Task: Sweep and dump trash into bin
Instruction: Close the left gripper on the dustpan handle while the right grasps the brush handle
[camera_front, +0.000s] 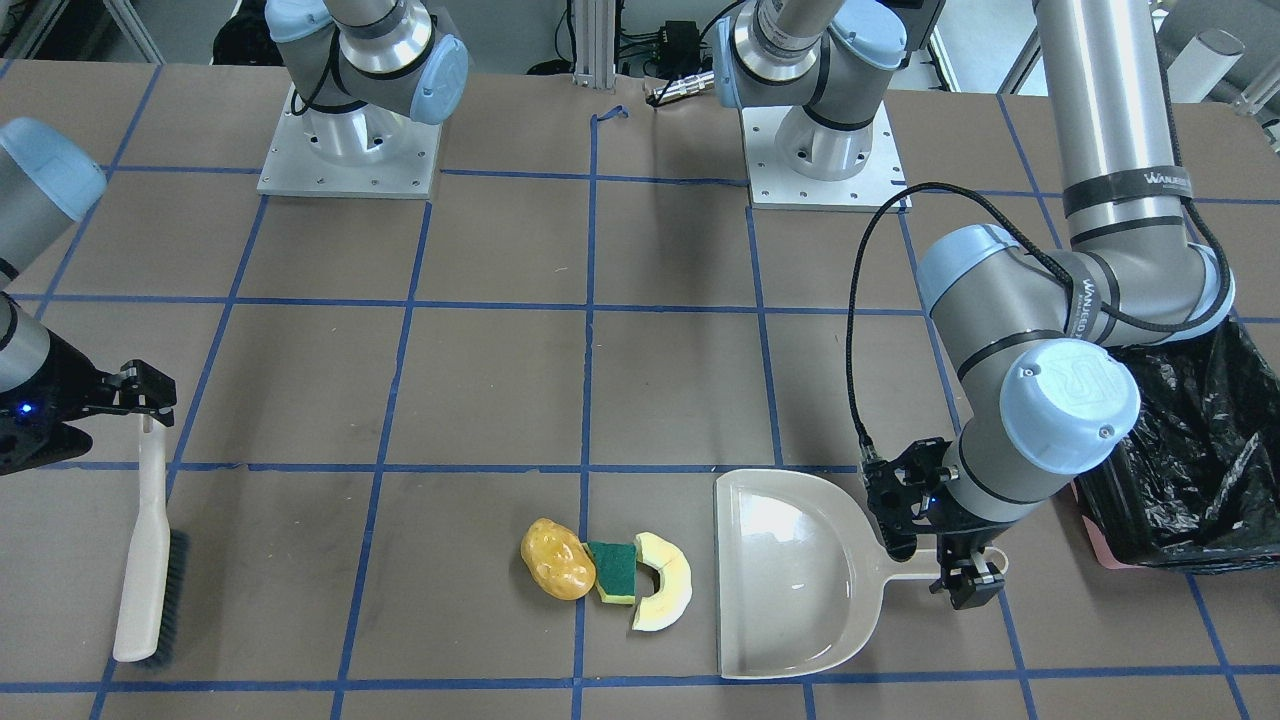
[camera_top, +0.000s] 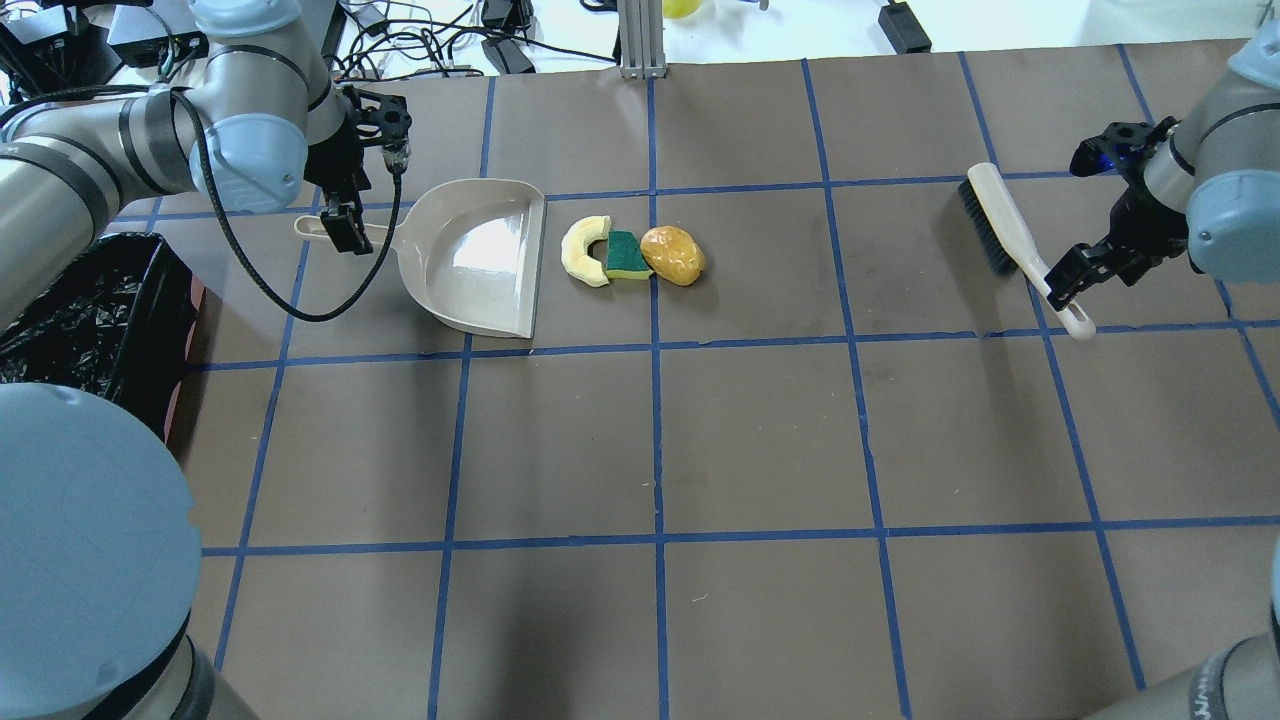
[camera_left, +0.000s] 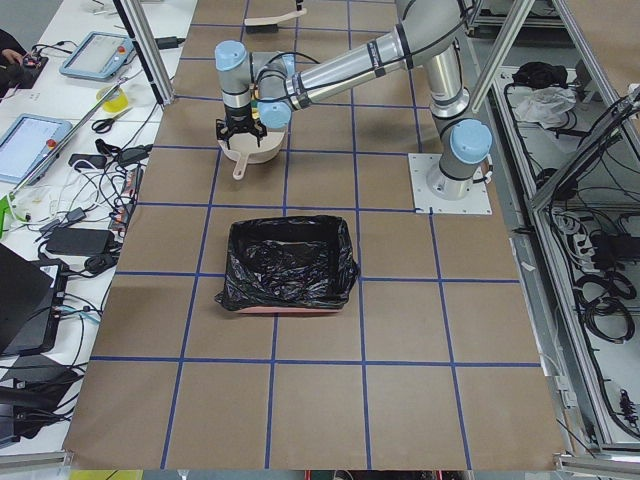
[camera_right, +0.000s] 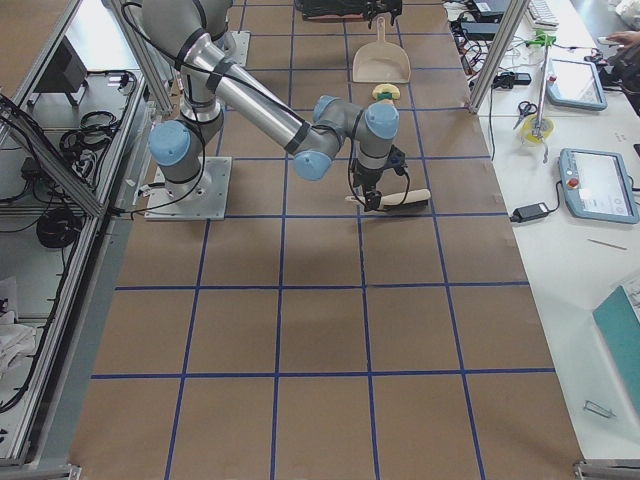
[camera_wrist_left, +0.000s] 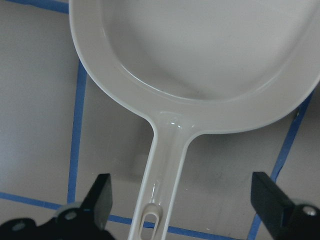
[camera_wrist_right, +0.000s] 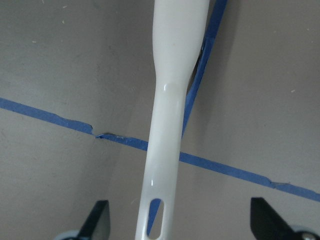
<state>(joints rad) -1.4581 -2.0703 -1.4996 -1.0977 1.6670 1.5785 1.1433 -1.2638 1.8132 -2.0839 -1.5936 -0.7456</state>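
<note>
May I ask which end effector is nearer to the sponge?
Left. The left end effector is over the dustpan handle, near the sponge; the right end effector is far off, over the brush handle.

3 trash pieces (camera_front: 612, 570), 1 bin (camera_front: 1205, 470)

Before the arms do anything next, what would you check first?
1. Left gripper open, straddling the dustpan handle: ok.
2. Right gripper open, straddling the brush handle: ok.
3. Either handle gripped: not ok.
4. Mouth of the dustpan faces the crescent slice, sponge and potato lump: ok.
5. Bin open: ok.
6. Grippers low enough to clamp: not ok.
</note>
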